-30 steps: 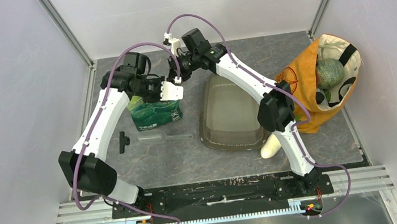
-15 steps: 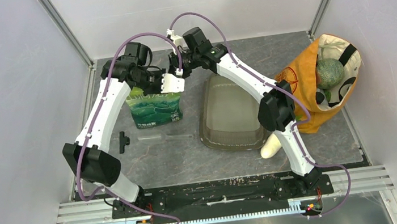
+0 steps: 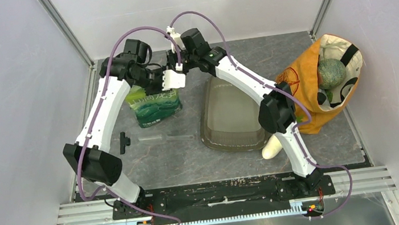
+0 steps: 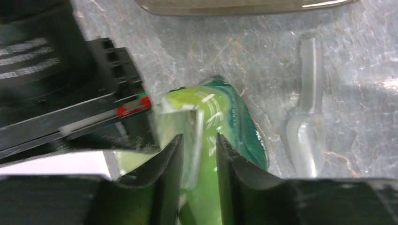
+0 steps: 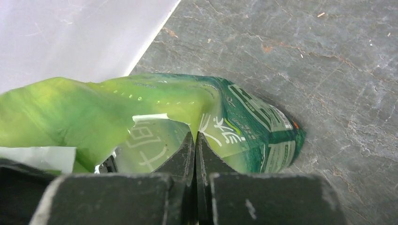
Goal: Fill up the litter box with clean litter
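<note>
Right end effector pinches green pouch over grey marbled tabletop.

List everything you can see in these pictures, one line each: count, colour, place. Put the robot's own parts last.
litter box: one, smoky grey-brown, table centre
green pouch: one, green with white characters, left of the litter box
scoop: one, clear, near side of the pouch
small part: one, black, left of the scoop
fabric bag: one, orange and cream, table's right edge
round vegetable: one, grey-green, inside the fabric bag
oval vegetable: one, white, by the litter box's near right corner
table: one, grey
left gripper: one, black fingers apart astride the pouch's top
right gripper: one, black fingers shut on the pouch's edge
</note>
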### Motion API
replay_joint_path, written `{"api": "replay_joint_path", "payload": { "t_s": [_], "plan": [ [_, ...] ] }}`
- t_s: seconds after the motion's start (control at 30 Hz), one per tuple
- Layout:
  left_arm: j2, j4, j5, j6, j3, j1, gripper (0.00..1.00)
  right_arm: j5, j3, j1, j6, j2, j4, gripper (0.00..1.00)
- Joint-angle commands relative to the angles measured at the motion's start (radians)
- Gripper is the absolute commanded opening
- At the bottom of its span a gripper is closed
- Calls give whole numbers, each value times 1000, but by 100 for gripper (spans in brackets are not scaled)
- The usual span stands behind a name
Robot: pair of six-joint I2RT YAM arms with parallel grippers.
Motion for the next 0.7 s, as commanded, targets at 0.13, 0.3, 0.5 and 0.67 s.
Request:
{"api": "replay_joint_path", "payload": {
  "t_s": [0.13, 0.3, 0.5, 0.67],
  "plan": [
    [-195, 327, 284, -574, 15, 230, 75, 7, -111, 4, -59, -110, 123, 0],
    [-350, 416, 432, -658, -140, 523, 76, 16, -103, 4, -96, -113, 117, 0],
    [-451, 276, 546, -437, -338, 753, 76, 23, -93, 4, -112, -109, 105, 0],
    [-410, 148, 563, -186, -404, 784, 77, 28, -81, 4, -107, -102, 94, 0]
  ]
}}
